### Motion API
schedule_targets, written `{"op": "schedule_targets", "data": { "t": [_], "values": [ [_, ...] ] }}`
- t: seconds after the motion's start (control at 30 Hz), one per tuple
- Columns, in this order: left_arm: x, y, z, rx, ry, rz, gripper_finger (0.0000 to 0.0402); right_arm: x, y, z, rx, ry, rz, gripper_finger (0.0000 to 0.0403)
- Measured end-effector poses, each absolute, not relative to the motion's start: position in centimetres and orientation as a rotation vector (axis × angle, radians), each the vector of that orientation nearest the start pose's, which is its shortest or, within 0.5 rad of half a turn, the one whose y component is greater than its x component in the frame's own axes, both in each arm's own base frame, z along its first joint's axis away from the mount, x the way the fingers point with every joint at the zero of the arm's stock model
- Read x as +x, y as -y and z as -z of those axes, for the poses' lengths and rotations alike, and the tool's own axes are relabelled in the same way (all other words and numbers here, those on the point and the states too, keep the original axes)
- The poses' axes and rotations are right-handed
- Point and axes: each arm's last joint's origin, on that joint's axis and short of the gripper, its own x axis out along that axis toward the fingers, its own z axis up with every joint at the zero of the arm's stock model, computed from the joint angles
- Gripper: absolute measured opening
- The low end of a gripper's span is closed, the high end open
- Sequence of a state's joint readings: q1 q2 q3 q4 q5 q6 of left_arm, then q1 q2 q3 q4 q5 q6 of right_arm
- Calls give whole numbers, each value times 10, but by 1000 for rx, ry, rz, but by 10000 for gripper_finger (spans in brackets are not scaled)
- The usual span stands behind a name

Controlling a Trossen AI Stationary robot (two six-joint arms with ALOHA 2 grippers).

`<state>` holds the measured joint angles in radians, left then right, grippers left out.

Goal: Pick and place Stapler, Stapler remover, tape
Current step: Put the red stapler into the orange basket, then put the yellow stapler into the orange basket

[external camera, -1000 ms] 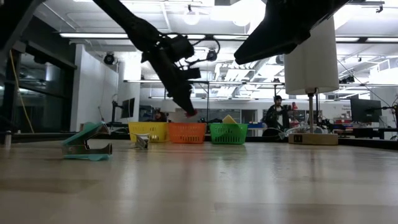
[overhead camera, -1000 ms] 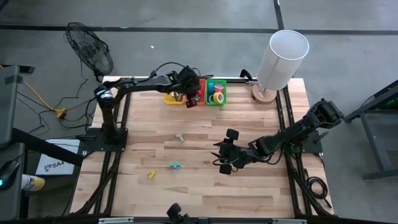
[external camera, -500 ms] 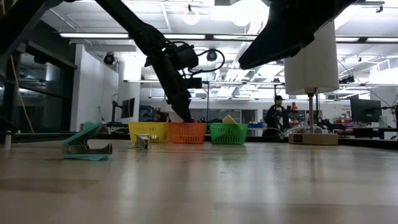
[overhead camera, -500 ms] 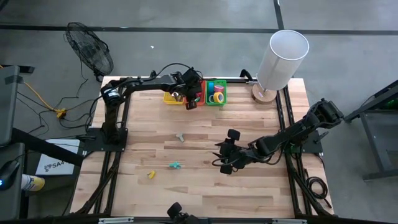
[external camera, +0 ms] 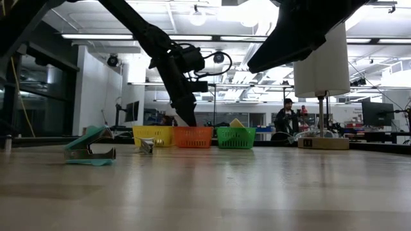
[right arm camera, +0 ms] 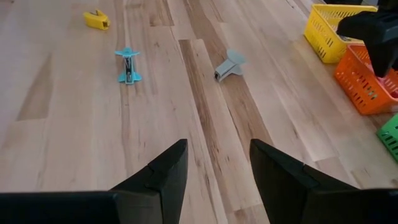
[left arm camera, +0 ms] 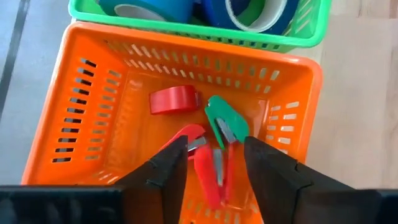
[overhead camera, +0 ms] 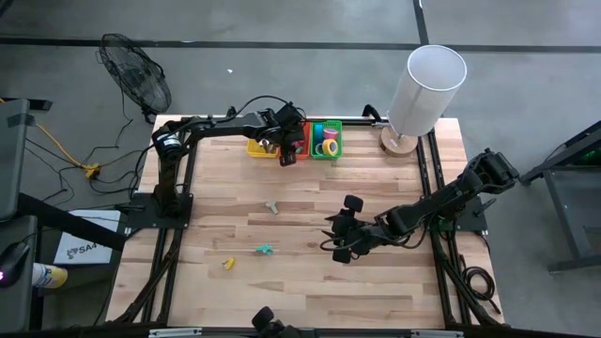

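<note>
Inside the orange basket [left arm camera: 292, 93], spread left claw [left arm camera: 214, 165] above red and green staple removers [left arm camera: 217, 140].

We note even overhead lighting; ceiling strip lights [external camera: 109, 36] glare in low view, silhouetting arms; counter [external camera: 205, 192] foreground blurred.

The pale planked wooden table [right arm camera: 93, 124] looks smooth and matt. The slotted orange plastic basket [left arm camera: 81, 112] shines faintly; the blue tape rolls [left arm camera: 149, 7] look glossy.

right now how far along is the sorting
Done: tape rolls sit in the green basket, and removers lie in the orange basket. In hand: the open left claw hangs over a red remover there. Left: three removers on the table.
</note>
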<state>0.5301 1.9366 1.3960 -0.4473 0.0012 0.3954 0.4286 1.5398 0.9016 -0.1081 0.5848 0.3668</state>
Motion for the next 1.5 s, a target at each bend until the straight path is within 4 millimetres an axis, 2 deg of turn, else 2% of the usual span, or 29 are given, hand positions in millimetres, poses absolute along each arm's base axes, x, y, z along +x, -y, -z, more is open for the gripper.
{"op": "schedule_targets", "data": {
  "t": [0.23, 0.4, 0.5, 0.7, 1.0, 1.23, 1.5],
  "values": [
    [349, -205, -199, 111, -1059, -278, 201, 290, -115, -207, -4, -617, 249, 165],
    [339, -197, -223, 123, -1039, -244, 206, 290, -117, -207, -6, -617, 246, 165],
    [332, -183, -238, 132, -1055, -207, 206, 289, -119, -207, -9, -617, 238, 165],
    [319, -145, -248, 166, -1236, -121, 206, 287, -124, -207, -16, -618, 223, 165],
    [311, -71, -247, 243, -1531, -117, 206, 283, -131, -207, -15, -619, 205, 165],
    [302, -15, -246, 324, -1574, -137, 206, 282, -134, -207, -20, -621, 192, 165],
    [274, 33, -246, 263, -1528, -218, 206, 282, -135, -207, -10, -623, 175, 165]
  ]
}}
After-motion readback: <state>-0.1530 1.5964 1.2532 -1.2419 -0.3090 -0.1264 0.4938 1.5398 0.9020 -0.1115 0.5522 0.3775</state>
